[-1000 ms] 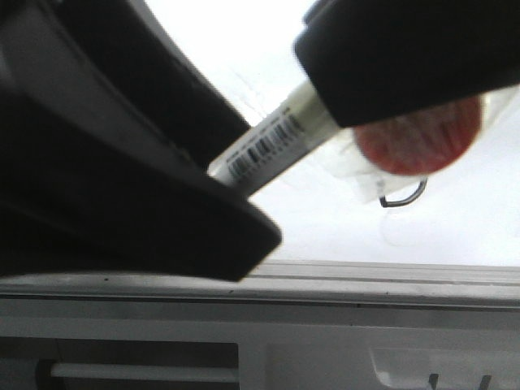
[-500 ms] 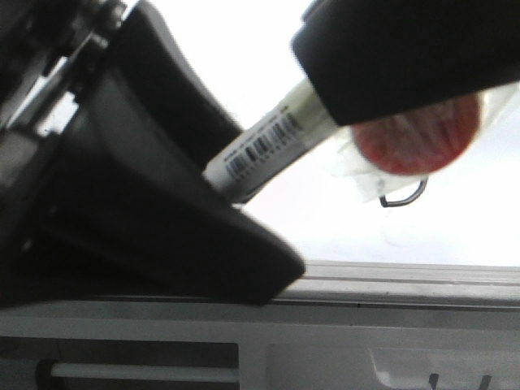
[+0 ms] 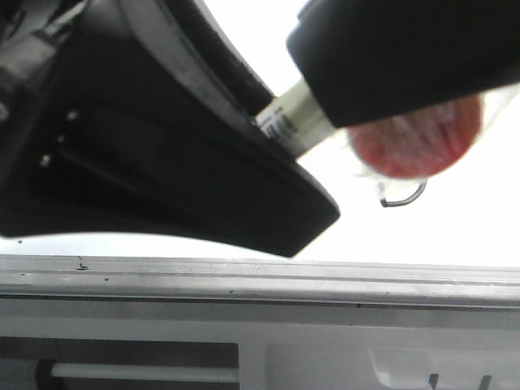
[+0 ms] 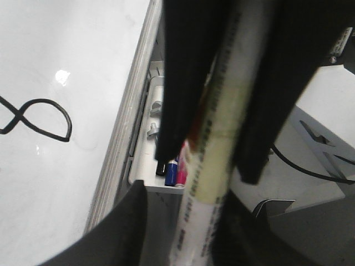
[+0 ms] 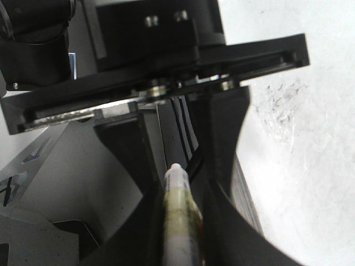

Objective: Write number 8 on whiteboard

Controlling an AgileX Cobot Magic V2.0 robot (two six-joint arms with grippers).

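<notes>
left tool (image 3: 280, 175) and right tool (image 3: 325, 97) both grasp the pen (image 3: 294, 122) between them, above the whiteboard (image 3: 455, 227). the number 8 (image 4: 39, 117) sits inked on the whiteboard near its grey rail (image 3: 260, 272).

Both tools are matte black plastic. The left tool (image 3: 268, 203) has broad, smooth fingers with squared-off tips and small pale screws on its flank. The right tool (image 5: 183, 183) carries a flat black crossbar with silvery bolt heads, and thin black cables run down behind it
</notes>
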